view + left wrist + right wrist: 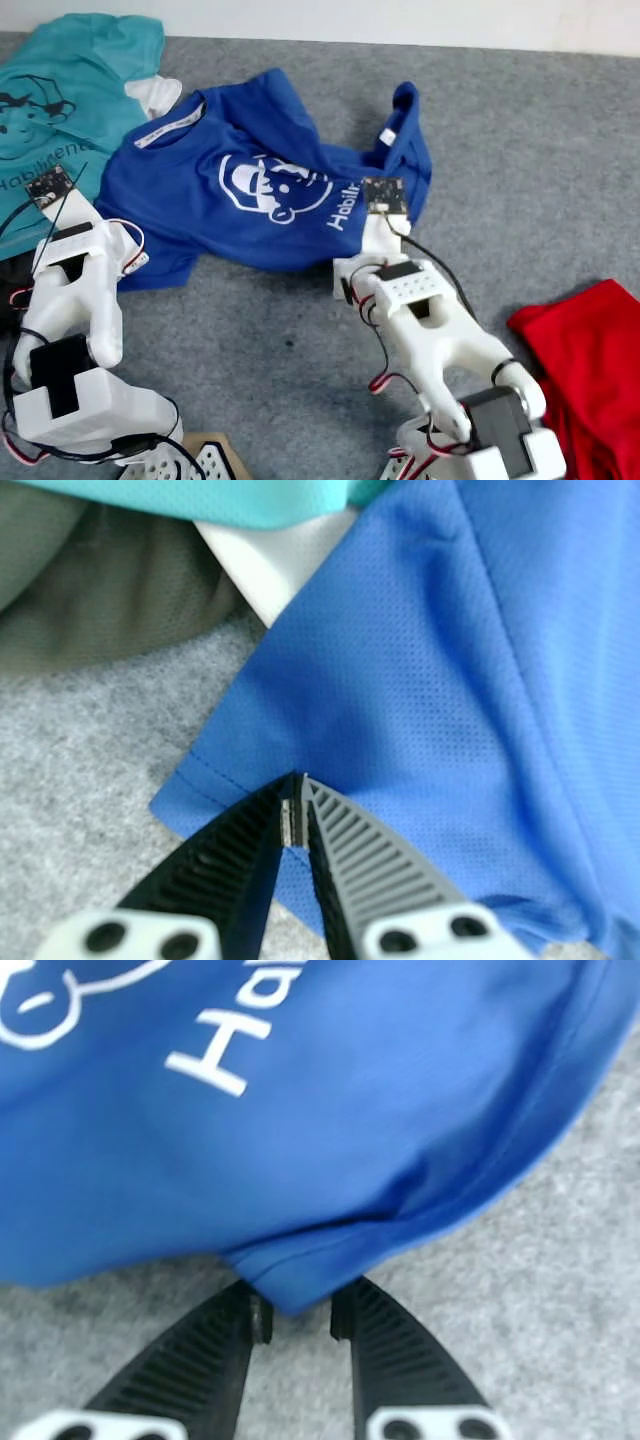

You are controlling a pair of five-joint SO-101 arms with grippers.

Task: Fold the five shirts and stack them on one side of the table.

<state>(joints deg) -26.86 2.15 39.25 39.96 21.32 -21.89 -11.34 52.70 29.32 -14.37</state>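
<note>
Carpet [520, 150], blue shirt [250, 200]: left claw [296, 815] clenched at sleeve [400, 730], right claw [300, 1320] closing around hem [300, 1272]

We list three shirts, one teal shirt [90, 70], one blue shirt [200, 210] and one red shirt [590, 360]; two further cloths, one white cloth [155, 95] and one olive cloth [110, 590]; and two grippers, the left gripper [297, 810] and the right gripper [300, 1315].

blue shirt [200, 200], rumpled, print side up
</note>
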